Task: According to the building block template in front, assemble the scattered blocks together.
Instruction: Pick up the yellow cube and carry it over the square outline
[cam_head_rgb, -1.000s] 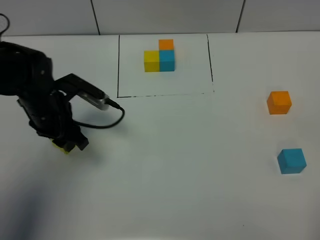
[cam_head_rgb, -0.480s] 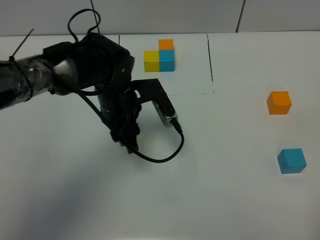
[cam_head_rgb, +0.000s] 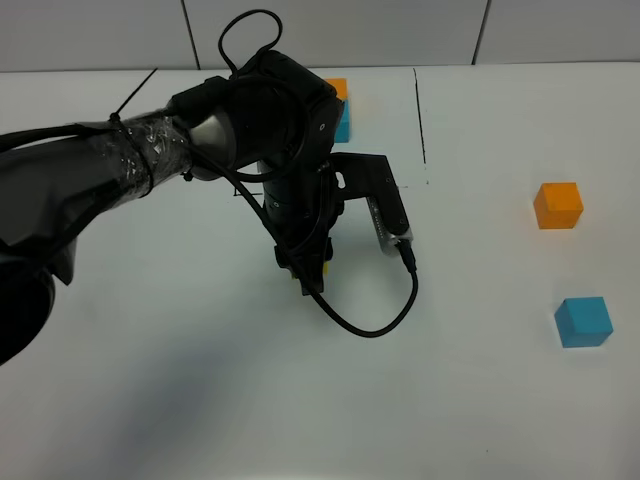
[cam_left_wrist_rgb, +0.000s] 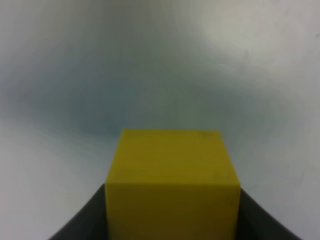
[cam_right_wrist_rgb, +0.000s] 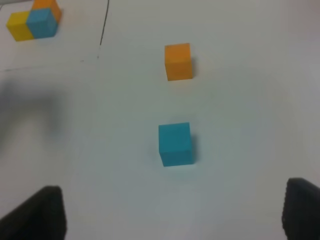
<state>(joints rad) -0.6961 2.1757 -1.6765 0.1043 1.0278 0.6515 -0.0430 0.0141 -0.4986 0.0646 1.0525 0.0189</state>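
Since a second ago the left arm has swung a long way: it was low over the far left of the table (cam_head_rgb: 480, 400), half a second back it was about a third of the way across, and now the left gripper (cam_head_rgb: 306, 282) sits near the middle, just below the template's framed area. Its fingers (cam_left_wrist_rgb: 82, 220) are pinched on the yellow cube (cam_left_wrist_rgb: 172, 185), one dark finger on each side, and the lower middle of the wrist view is filled by that cube. The cube is hanging a bit above the table. The arm's bulk now covers the left part of the template (cam_right_wrist_rgb: 34, 20) in the high view, so only its orange and blue cubes peek out there, while a second ago all three were in plain sight. A black cable (cam_head_rgb: 385, 325) loops off the wrist toward the right. The loose orange cube (cam_head_rgb: 558, 205) and blue cube (cam_head_rgb: 583, 321) haven't budged, both way over on the right, orange farther back, blue nearer the front, well apart from each other.

Counting: three loose cubes, one yellow, one orange, one blue. Three template cubes in an L, all visible from the right wrist, with a thin black line (cam_head_rgb: 420, 110) running down the frame's right side. Two grippers. The right gripper (cam_right_wrist_rgb: 175, 190) has its fingers spread wide with nothing between them, and the blue cube lies just ahead of it.
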